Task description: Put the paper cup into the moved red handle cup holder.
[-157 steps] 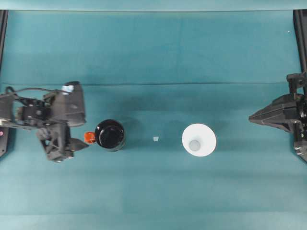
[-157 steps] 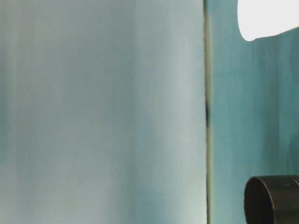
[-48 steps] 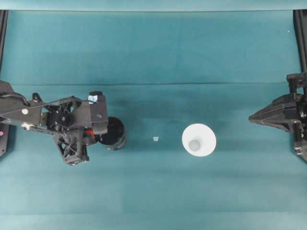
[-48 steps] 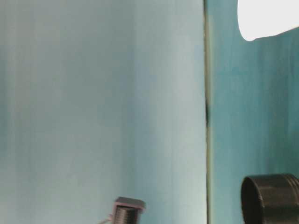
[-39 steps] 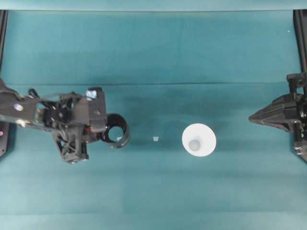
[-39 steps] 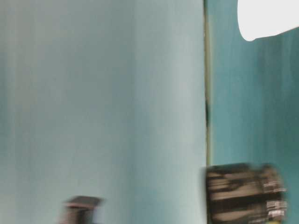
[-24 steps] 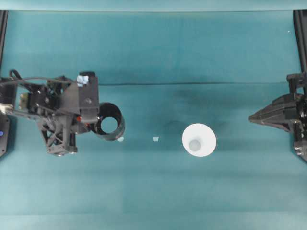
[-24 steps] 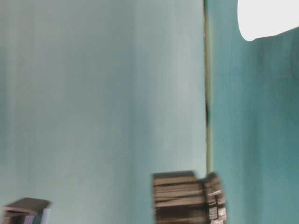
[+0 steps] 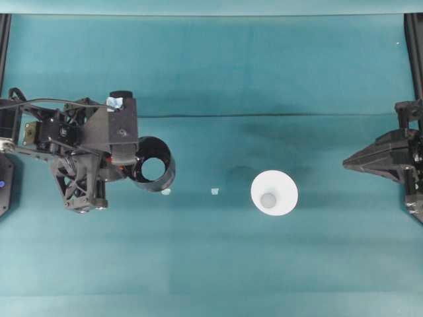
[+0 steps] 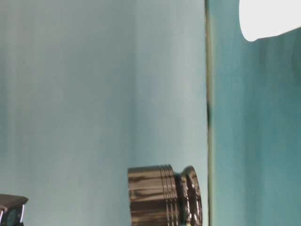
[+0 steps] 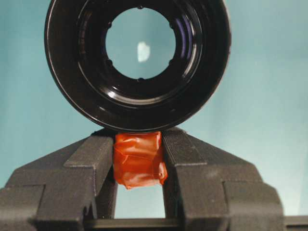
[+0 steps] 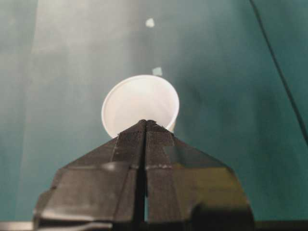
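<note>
Two sets of fingers are mine. My left fingers [image 11: 139,166] are clamped on the orange-red handle tab [image 11: 139,159] of the red handle cup holder [image 9: 155,173], one finger pressed flat on each side of the tab. In the overhead view the holder sits at the left of the bench [image 9: 218,72], just off my left arm, with its dark hollow facing up; in the table-level view its ribbed black body [image 10: 162,195] hangs clear above the bench surface (lifted, not resting). My left wrist view looks straight through its open bore to teal cloth and a small pale scrap beyond. My right fingers [image 12: 146,126] are pressed together with nothing between them, parked at the right edge of the bench. The paper cup [image 9: 273,193] stands upright right of centre, well apart from the holder, and directly ahead of my right fingertips in the right wrist view [image 12: 139,103]. Two small pale scraps [image 9: 214,191] lie on the cloth between holder and cup.
</note>
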`<state>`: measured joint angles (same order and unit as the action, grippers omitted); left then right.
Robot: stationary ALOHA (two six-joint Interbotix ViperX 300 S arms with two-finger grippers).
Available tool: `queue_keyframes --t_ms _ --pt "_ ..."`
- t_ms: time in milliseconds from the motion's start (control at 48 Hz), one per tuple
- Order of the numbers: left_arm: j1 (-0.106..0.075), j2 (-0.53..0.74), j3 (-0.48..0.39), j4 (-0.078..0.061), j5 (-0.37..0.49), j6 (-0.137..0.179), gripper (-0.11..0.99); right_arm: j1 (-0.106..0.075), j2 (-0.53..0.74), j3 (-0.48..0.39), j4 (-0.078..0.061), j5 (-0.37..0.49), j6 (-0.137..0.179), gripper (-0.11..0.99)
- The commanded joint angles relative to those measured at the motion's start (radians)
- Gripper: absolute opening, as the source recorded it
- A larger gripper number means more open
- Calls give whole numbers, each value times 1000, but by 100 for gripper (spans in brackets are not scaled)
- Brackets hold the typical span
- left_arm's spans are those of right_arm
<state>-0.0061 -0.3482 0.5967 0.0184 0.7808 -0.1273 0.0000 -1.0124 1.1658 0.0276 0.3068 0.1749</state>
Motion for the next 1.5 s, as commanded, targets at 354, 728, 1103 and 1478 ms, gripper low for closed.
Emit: queue_keyframes --t_ms 354,728,1103,1478 --pt "20 190 -218 3 -25 106 26 -3 8 -14 -2 -5 9 -10" --pt "21 272 -288 5 -34 137 26 -3 3 -14 -2 -5 8 -10" --pt "14 364 -196 3 -166 124 26 -14 3 -14 -2 -5 6 -10" --pt "12 425 -141 3 -259 123 26 -15 3 -11 -2 -5 6 -10"
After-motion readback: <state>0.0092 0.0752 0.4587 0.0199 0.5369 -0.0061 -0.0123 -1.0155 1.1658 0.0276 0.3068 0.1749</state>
